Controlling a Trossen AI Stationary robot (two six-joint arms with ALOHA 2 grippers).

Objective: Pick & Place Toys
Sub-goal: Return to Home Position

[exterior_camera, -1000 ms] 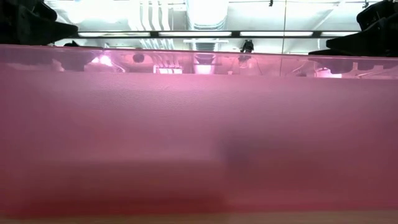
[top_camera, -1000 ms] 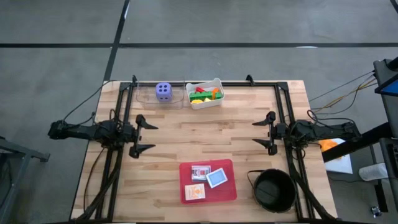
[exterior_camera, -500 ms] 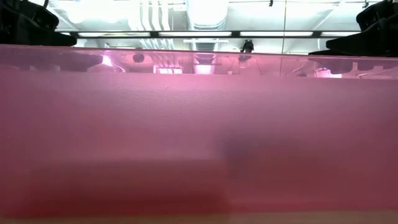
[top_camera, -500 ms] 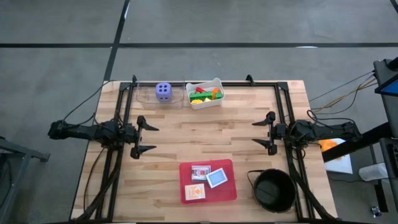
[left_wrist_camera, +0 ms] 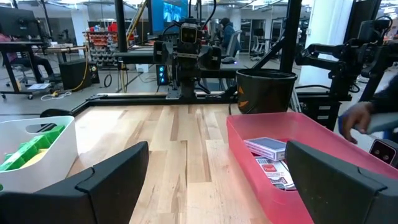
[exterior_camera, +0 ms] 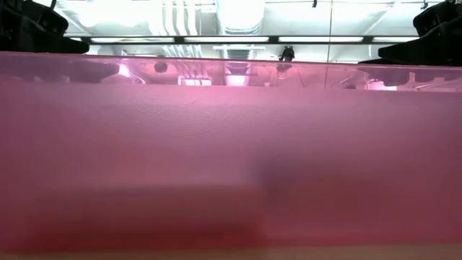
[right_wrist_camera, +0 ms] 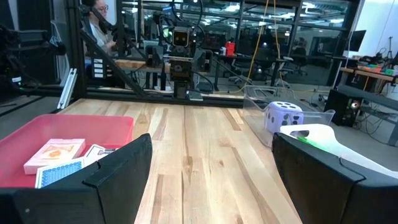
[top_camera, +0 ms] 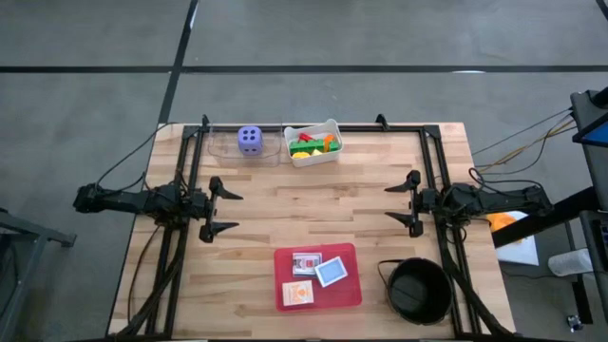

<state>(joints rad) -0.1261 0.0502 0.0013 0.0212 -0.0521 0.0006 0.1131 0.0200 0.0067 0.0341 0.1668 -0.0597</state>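
- The left gripper (top_camera: pixel 236 210) hangs over the bench (top_camera: pixel 313 204) at its left side, jaws spread wide and holding nothing. In its wrist view both fingers (left_wrist_camera: pixel 109 180) stand far apart.
- The right gripper (top_camera: pixel 389 203) faces it from the right side, also wide and holding nothing. Its fingers (right_wrist_camera: pixel 118 171) frame bare wood.
- The two grippers are well apart, with open bench between them.
- A red tray (top_camera: pixel 351 290) lies at the near middle of the bench and holds all three cards.
- The white card (top_camera: pixel 306 263) and the blue card (top_camera: pixel 331 272) sit side by side, touching or overlapping. The orange card (top_camera: pixel 298 293) lies just beside them.
- At the far edge a white tub (top_camera: pixel 334 126) holds the blocks (top_camera: pixel 312 143): green, red and orange show.
- The die (top_camera: pixel 251 140) sits just left of the tub, inside a clear box (top_camera: pixel 223 144).
- A black bucket (top_camera: pixel 418 290) stands right of the tray.
- In the low view the tray's wall (exterior_camera: pixel 231 159) fills nearly everything.
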